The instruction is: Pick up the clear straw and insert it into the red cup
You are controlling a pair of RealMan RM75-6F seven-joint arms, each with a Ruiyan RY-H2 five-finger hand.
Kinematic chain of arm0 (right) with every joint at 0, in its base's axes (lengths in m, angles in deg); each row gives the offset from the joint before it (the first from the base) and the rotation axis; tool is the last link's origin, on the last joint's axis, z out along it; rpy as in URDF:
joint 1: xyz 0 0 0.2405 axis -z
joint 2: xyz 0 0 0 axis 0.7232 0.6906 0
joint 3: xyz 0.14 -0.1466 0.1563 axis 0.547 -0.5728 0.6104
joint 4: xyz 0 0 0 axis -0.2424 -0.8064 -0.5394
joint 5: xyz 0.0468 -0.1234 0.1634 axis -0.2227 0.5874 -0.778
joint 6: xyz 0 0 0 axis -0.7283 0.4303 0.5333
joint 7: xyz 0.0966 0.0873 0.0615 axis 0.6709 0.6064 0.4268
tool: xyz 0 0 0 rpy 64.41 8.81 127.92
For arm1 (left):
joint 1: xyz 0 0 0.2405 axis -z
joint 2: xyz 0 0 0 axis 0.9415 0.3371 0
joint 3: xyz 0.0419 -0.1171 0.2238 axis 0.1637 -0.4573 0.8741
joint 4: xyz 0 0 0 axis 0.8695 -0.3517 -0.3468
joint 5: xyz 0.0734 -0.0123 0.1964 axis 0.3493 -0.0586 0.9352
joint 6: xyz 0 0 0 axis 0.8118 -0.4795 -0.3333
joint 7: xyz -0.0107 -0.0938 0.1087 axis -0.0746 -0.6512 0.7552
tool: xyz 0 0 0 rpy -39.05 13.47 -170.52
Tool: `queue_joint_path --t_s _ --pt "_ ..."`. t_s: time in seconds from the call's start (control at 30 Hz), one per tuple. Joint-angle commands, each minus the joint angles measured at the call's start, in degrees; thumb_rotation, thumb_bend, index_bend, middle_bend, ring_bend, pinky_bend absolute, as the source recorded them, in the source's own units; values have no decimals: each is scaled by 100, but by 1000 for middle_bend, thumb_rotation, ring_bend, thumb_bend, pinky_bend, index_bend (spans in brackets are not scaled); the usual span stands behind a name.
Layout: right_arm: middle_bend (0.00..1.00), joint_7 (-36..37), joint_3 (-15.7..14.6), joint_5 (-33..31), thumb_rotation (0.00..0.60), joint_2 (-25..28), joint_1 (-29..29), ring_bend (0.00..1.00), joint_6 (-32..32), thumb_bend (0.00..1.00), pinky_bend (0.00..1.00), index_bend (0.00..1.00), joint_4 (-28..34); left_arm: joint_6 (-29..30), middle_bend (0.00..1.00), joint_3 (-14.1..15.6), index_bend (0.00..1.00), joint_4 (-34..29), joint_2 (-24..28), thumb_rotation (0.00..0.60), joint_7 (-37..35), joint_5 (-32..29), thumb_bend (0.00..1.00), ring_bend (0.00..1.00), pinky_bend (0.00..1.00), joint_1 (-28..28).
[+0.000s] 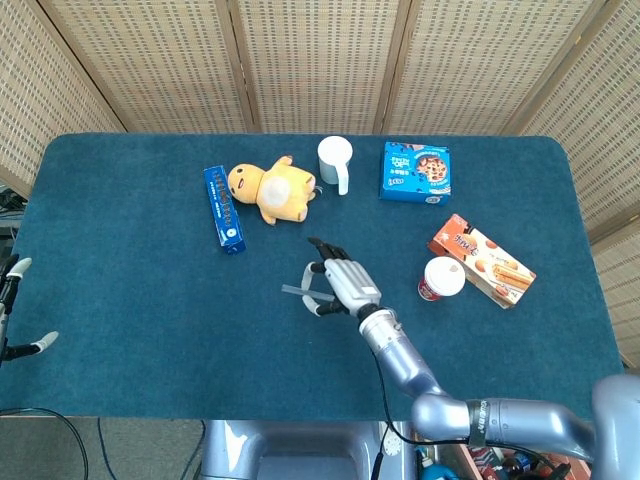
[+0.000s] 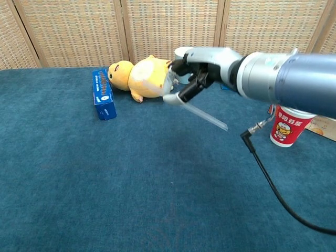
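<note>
My right hand (image 1: 343,284) is raised above the middle of the table and pinches the clear straw (image 1: 299,292) near one end. In the chest view the right hand (image 2: 202,67) is high up, and the straw (image 2: 198,113) slants down to the right from its fingers. The red cup (image 1: 439,279) with a white lid stands upright on the table to the right of the hand, also seen as the red cup (image 2: 287,128) in the chest view. Only a few fingertips of my left hand (image 1: 12,270) show at the far left edge, spread, with nothing between them.
A yellow plush toy (image 1: 271,190), a blue narrow box (image 1: 224,208), a white mug (image 1: 336,161) and a blue biscuit box (image 1: 415,171) lie along the back. An orange snack box (image 1: 484,259) lies just right of the cup. A black cable (image 2: 273,184) hangs from the right arm.
</note>
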State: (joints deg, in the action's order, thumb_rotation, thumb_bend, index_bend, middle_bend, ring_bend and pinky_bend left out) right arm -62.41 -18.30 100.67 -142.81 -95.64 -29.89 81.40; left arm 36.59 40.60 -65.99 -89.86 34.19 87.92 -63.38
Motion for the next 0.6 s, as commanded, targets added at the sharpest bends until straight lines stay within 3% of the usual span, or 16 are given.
queue_joint_path --t_s 0.03,0.33,0.47,0.6 --pt "0 662 479 240 600 470 188 0 -98 510 0 667 416 62 0 -4 0 -29 14 600 14 24 146 0 0 -20" --pt "0 1789 1056 577 600 1275 643 0 -137 509 0 675 820 235 0 17 0 -198 117 600 -2 157 147 0 0 -86" --pt "0 2172 1123 745 600 1490 811 0 -198 509 0 676 761 232 0 28 0 -296 170 600 22 167 147 0 0 -91" --pt "0 3052 1246 1038 600 1722 1143 0 -379 509 0 676 465 262 0 32 0 -458 264 600 127 184 147 0 0 -102"
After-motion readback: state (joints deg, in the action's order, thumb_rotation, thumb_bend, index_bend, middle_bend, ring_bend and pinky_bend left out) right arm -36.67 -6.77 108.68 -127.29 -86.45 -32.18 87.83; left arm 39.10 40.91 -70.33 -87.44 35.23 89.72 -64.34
